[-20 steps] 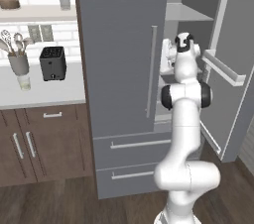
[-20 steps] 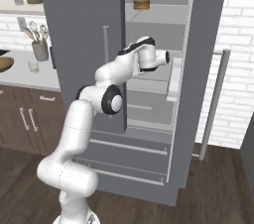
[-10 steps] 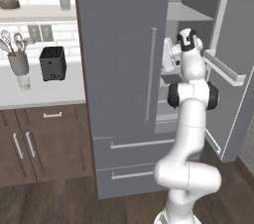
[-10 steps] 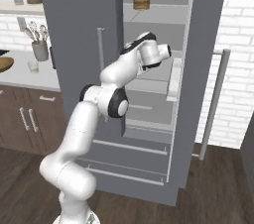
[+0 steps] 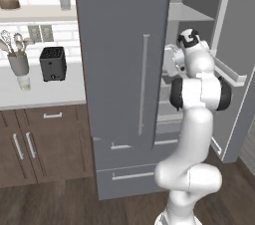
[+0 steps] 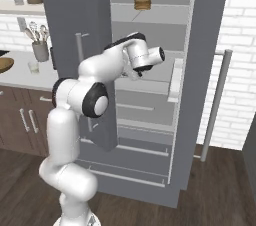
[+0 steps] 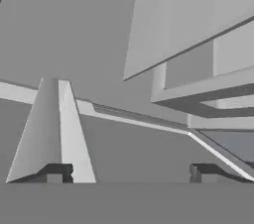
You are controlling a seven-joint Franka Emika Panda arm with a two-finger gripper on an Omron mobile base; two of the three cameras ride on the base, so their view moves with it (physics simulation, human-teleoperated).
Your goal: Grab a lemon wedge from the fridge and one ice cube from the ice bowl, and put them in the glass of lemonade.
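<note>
The fridge (image 6: 200, 60) stands with its right door swung wide, the claw (image 7: 130, 173) reaching in among its grey shelves with fingertips (image 7: 57, 172) spread and empty, while the glass of lemonade (image 6: 33, 67) sits on the counter (image 6: 20, 72) well left.

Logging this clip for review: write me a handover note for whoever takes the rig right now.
End effector: open, empty, reaching into the fridge, whose right door stands open.
Glass of lemonade: on the counter by the utensil cup; ice bowl at the counter's left edge.
Done: fridge opened.
Left: find and grab a lemon wedge, which I cannot make out, then an ice cube; drop both in the glass.
</note>
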